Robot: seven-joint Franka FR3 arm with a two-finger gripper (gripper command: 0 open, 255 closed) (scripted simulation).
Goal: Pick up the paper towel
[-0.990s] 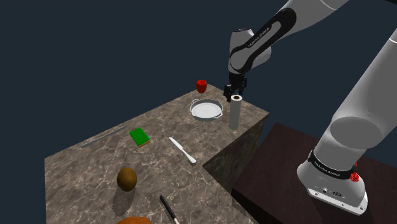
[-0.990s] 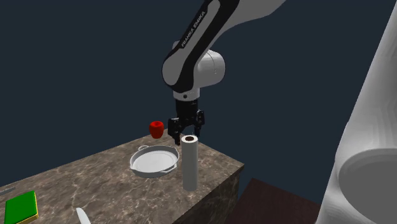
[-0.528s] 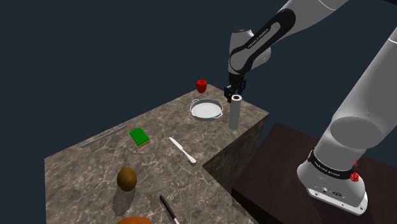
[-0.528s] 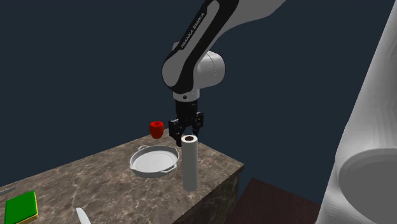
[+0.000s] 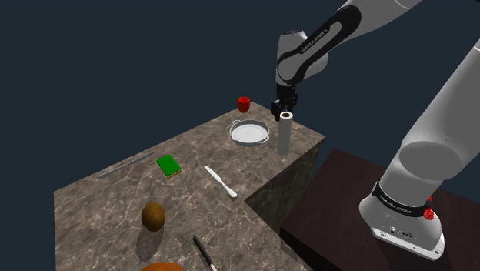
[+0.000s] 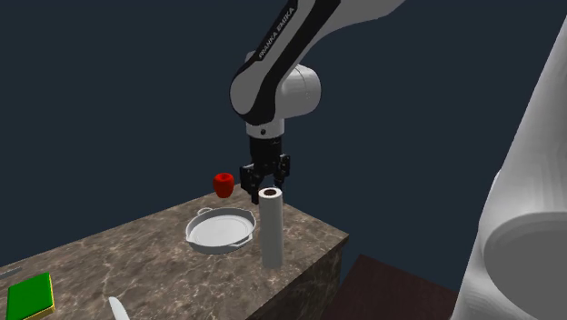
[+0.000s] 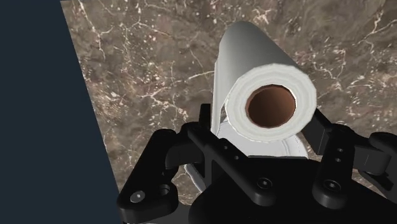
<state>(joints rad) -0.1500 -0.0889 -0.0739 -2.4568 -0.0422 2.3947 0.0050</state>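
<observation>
On the marble counter (image 5: 115, 192), shoulder view, left to right: green block (image 5: 168, 165), table knife (image 5: 221, 182), white pan (image 5: 249, 133) with a small red object (image 5: 244, 103) behind it, then the paper towel (image 6: 272, 232), upright at the far right corner, just beside the pan. The gripper (image 6: 265, 185) sits over the roll's top end. In the wrist view the fingers (image 7: 321, 130) press on opposite sides of the roll, clasping it near the top. Cannot tell whether the base is clear of the counter. Judged step: grasp made, lift just begun. Next move calls for a straight vertical raise with a firm grip; the tall roll, held high, may swing and knock the pan
</observation>
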